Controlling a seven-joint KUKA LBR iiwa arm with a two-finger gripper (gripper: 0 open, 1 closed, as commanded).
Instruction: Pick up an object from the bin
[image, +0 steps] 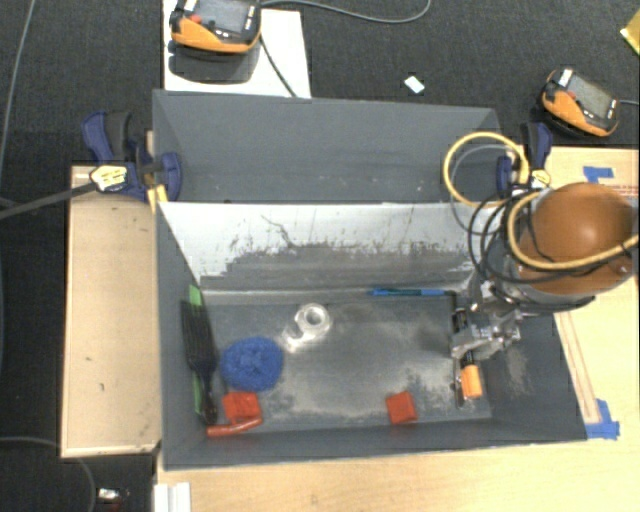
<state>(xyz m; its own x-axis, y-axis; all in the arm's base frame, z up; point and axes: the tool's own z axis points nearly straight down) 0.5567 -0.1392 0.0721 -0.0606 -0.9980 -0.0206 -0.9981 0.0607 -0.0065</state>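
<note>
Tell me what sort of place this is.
Probably a robotics lab's bin-picking test cell. A scuffed grey metal bin is clamped in place, a cabled robot arm's gripper hangs inside it, and unrelated loose items lie on its floor, such as a blue fuzzy ball, a red block and a silvery ring.

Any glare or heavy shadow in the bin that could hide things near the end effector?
Camera view: glare washes the bin's back wall, not the floor; the silvery ring glints; faint shadow lies beside the end effector, and the small orange piece next to it is plainly visible.
</note>
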